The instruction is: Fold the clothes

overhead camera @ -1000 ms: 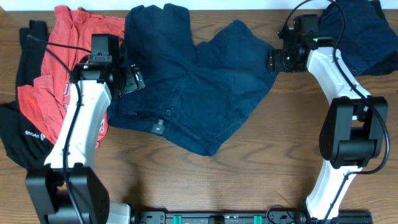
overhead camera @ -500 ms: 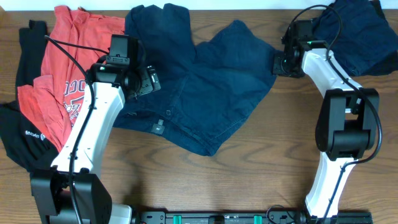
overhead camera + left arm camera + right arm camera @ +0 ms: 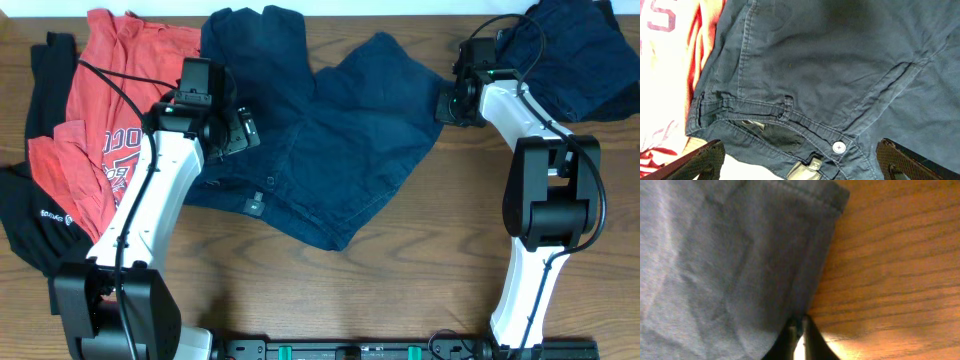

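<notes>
Navy blue fabric shorts [image 3: 330,150] lie spread on the brown wooden table [image 3: 400,290], white waistband button [image 3: 839,147] facing up. The left gripper [image 3: 243,135] hovers over the waistband, fingers wide apart. The right gripper [image 3: 799,327] is pinched closed on the shorts' leg edge. A red T-shirt [image 3: 110,110] lies just beside, left.

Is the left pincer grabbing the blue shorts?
No, the left pincer stands wide open over the shorts, with nothing pinched between its fingers.
</notes>
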Controlling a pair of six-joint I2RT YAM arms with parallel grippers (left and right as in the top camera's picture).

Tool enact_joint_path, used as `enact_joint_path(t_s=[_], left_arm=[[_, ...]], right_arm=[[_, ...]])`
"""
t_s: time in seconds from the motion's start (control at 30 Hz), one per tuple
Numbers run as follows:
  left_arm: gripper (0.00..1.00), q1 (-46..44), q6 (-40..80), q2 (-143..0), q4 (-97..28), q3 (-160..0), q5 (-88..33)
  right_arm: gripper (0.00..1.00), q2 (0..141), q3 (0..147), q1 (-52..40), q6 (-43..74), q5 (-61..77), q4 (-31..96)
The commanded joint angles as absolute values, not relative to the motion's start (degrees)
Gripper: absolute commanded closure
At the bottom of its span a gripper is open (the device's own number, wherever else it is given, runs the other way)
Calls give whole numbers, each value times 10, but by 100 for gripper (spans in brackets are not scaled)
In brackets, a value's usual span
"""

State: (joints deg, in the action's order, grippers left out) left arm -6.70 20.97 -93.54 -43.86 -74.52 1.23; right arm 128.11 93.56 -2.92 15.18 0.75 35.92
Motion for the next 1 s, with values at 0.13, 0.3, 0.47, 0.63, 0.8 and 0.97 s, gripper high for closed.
enact_joint_path(t_s=[0.13,0.3,0.47,0.63,0.8,0.97], left_arm=[[2,-69,218,-943,-441,-725,-20],[2,-72,215,-943,-448,-725,-22],[2,-83,206,-943,-448,-725,-22],[2,-94,202,-943,-452,-725,-22],[2,-105,202,-943,-452,-725,-22],[2,-125,183,-943,-481,-724,-26]], right_arm=[[99,1289,934,-20,166,-14,404],[99,1227,934,-2,167,-15,498],[99,1147,934,18,154,-37,626],[99,1088,933,49,155,-101,726],[99,1064,933,64,138,-42,705],[82,1065,929,47,117,20,654]])
